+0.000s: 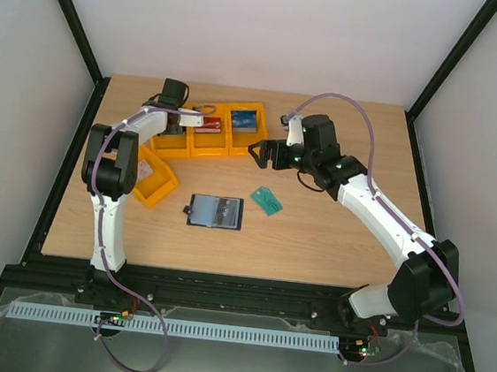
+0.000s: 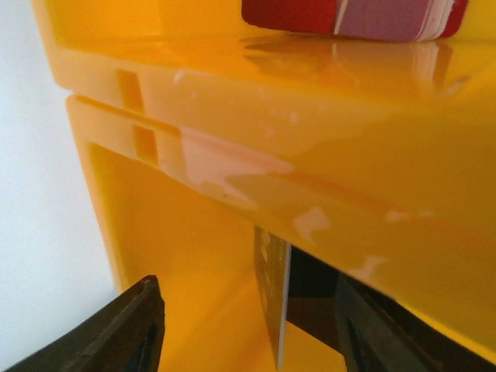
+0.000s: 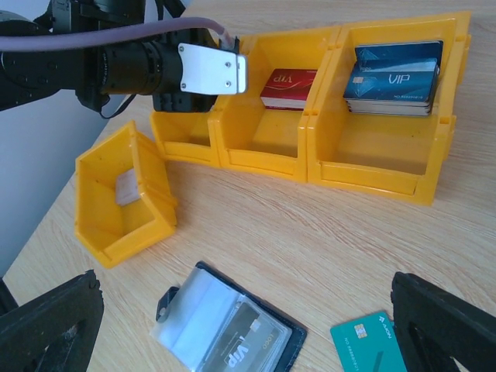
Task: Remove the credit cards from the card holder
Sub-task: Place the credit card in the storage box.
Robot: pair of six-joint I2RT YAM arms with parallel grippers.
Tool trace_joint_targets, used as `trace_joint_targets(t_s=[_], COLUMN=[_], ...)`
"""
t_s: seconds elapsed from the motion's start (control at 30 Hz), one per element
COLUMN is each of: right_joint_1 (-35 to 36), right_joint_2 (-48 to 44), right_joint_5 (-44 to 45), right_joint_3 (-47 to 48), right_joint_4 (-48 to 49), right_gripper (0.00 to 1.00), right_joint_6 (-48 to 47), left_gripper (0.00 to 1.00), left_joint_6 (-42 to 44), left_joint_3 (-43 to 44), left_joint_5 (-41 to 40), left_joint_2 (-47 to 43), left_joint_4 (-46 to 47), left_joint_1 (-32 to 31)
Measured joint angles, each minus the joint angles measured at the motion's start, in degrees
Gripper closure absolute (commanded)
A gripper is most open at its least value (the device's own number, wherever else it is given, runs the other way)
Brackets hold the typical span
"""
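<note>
The card holder [image 1: 216, 211] lies open on the table, clear sleeves up, with a dark VIP card [image 3: 249, 350] in one sleeve. It also shows in the right wrist view [image 3: 225, 329]. My left gripper [image 1: 178, 123] is down in the leftmost orange bin of the row, jaws open. In the left wrist view a dark card [image 2: 273, 298] stands on edge between its fingers [image 2: 136, 329], touching neither. My right gripper [image 1: 265, 153] is open and empty, above the table behind the holder. Red cards [image 3: 288, 87] and blue cards [image 3: 395, 77] lie in the other two bins.
Three orange bins [image 1: 208, 151] stand in a row at the back. A fourth bin [image 1: 155, 185] sits tilted to the left of the holder with a pale card [image 3: 128, 188] inside. A lone teal-green card [image 1: 268, 201] lies right of the holder.
</note>
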Motion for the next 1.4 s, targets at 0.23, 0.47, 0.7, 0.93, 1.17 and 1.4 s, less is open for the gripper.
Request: trace_joint_targets(t_s=[0.23, 0.47, 0.7, 0.93, 1.17, 1.4], right_joint_1=[0.00, 0.00, -0.02, -0.02, -0.02, -0.02], right_joint_2=[0.00, -0.02, -0.81, -0.96, -0.96, -0.96], right_joint_5=[-0.31, -0.48, -0.50, -0.61, -0.61, -0.61], right_joint_3=[0.02, 0.02, 0.02, 0.02, 0.02, 0.02], right_joint_4=[-0.26, -0.98, -1.22, -1.25, -1.27, -1.27], right_gripper=[0.01, 0.01, 0.01, 0.01, 0.01, 0.01], right_joint_6=[0.00, -0.02, -0.07, -0.15, -0.17, -0.24], left_gripper=[0.13, 0.35, 0.67, 0.68, 0.68, 0.67], left_joint_6=[-0.74, -5.92, -18.84, -23.85, -25.03, -24.85], left_joint_3=[1.01, 8.24, 17.84, 10.95, 8.28, 4.42], left_joint_5=[1.97, 9.92, 16.92, 12.72, 9.73, 8.94], left_joint_2=[-0.07, -0.28, -0.61, 0.68, 2.73, 2.82], left_joint_4=[-2.93, -9.60, -12.61, -10.34, -7.78, -6.84], left_joint_1=[0.00, 0.50, 2.84, 3.45, 2.45, 2.08])
